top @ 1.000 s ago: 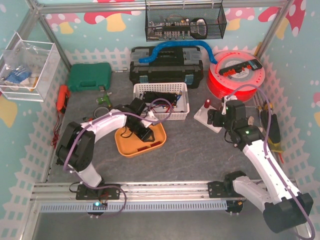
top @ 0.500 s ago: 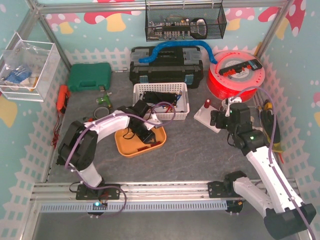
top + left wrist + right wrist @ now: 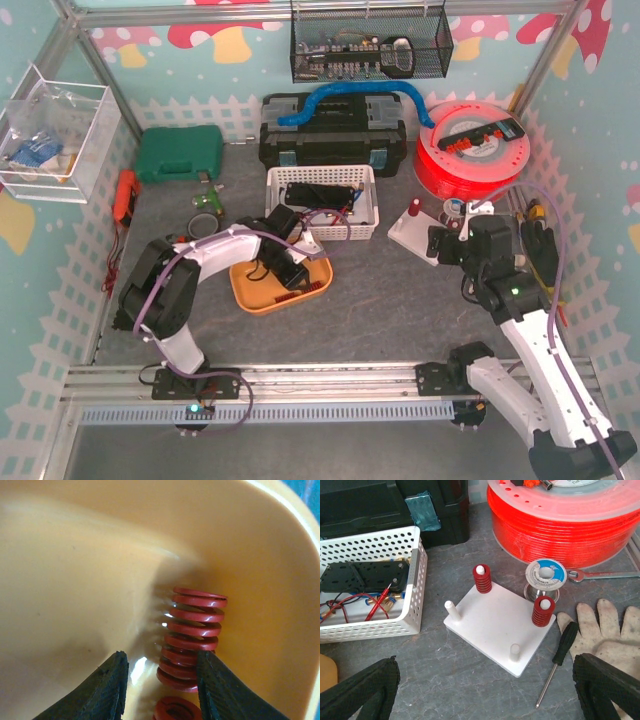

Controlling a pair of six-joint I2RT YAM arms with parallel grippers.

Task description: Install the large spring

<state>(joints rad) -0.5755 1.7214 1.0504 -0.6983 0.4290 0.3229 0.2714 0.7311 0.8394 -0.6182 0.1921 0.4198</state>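
Observation:
In the left wrist view a large red spring (image 3: 193,637) lies in the corner of the orange tray (image 3: 75,580), with a second red spring (image 3: 177,711) just below it. My left gripper (image 3: 162,690) is open. Its fingers straddle the near end of the large spring, and the right finger (image 3: 225,690) is against the coils. From above, the left gripper (image 3: 288,270) is down in the tray (image 3: 250,297). The white peg plate (image 3: 495,622) holds two red springs (image 3: 482,579) and two bare pegs (image 3: 515,652). My right gripper (image 3: 485,700) is open, empty, above and just short of the plate.
A white perforated basket (image 3: 415,580) with cables stands left of the plate. A wire spool (image 3: 545,577), a screwdriver (image 3: 557,655), a work glove (image 3: 600,630) and a red filament reel (image 3: 560,520) crowd its right and back. A black toolbox (image 3: 330,135) is behind.
My right arm has drawn back toward the near right, away from the plate. My left gripper has shifted slightly within the orange tray.

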